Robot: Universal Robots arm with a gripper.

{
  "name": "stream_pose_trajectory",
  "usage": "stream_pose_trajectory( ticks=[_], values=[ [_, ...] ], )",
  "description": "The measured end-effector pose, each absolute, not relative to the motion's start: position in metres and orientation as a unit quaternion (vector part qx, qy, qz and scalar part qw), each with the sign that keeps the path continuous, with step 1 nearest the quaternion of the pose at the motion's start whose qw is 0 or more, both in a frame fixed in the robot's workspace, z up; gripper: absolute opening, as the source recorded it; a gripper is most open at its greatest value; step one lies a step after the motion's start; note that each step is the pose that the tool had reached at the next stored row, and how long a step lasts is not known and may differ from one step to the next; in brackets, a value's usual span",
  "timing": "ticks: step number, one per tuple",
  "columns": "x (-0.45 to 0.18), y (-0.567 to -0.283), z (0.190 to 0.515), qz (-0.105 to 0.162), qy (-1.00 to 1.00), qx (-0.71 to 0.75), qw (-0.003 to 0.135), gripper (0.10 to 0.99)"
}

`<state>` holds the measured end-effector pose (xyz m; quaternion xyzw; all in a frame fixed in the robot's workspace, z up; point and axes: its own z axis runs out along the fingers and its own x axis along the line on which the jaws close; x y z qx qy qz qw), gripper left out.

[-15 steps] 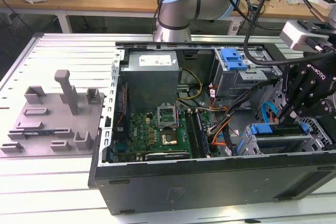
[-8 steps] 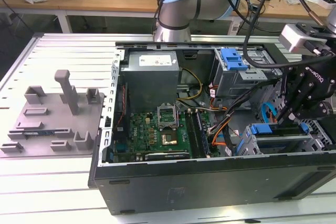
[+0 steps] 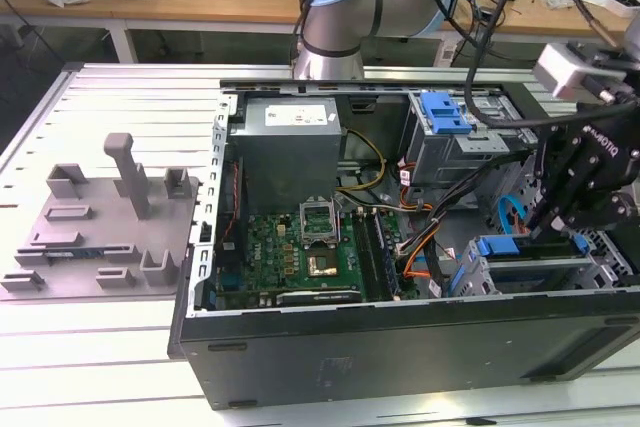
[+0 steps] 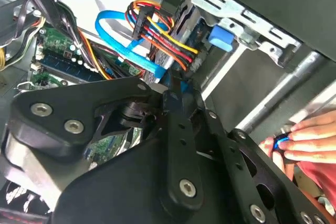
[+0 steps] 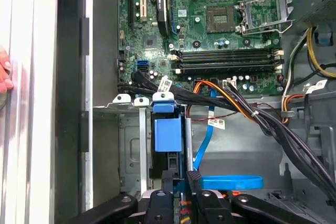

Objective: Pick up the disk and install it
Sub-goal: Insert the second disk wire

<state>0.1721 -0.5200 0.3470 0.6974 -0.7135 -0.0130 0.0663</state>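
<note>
disk [image 5: 168, 145] upright in drive cage [image 5: 131, 145]

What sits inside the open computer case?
Inside the computer case: green motherboard, grey power supply, metal drive cage, cables. The gripper covers the bay beneath it.

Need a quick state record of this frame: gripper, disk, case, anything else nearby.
gripper: down over the drive cage, at the disk's edge
disk: standing on edge in the cage, blue bracket showing
case: lying open, motherboard exposed
cables: run past the cage beside the disk
hand: a person's, outside the case wall
grey fixture: on the table, exterior view's left
</note>
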Motion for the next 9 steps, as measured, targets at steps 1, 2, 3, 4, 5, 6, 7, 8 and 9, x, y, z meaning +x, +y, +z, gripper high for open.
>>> stream_pose_trajectory(
  ticks=[1,2,3,4,5,6,7,8,9],
  values=[
    [0.172,-0.52,0.353,-0.013,-0.713,0.698,0.066,0.235],
    [0.172,-0.52,0.358,-0.013,-0.713,0.698,0.066,0.235],
    [0.172,-0.52,0.362,-0.013,-0.713,0.698,0.066,0.235],
    [0.172,-0.52,0.367,-0.013,-0.712,0.699,0.066,0.22],
    [0.172,-0.52,0.372,-0.013,-0.712,0.699,0.066,0.22],
    [0.172,-0.52,0.378,-0.013,-0.711,0.7,0.066,0.153],
    [0.172,-0.52,0.383,-0.013,-0.71,0.701,0.066,0.106],
    [0.172,-0.52,0.383,-0.013,-0.71,0.701,0.066,0.106],
    [0.172,-0.52,0.383,-0.013,-0.71,0.701,0.066,0.106]
  ],
)
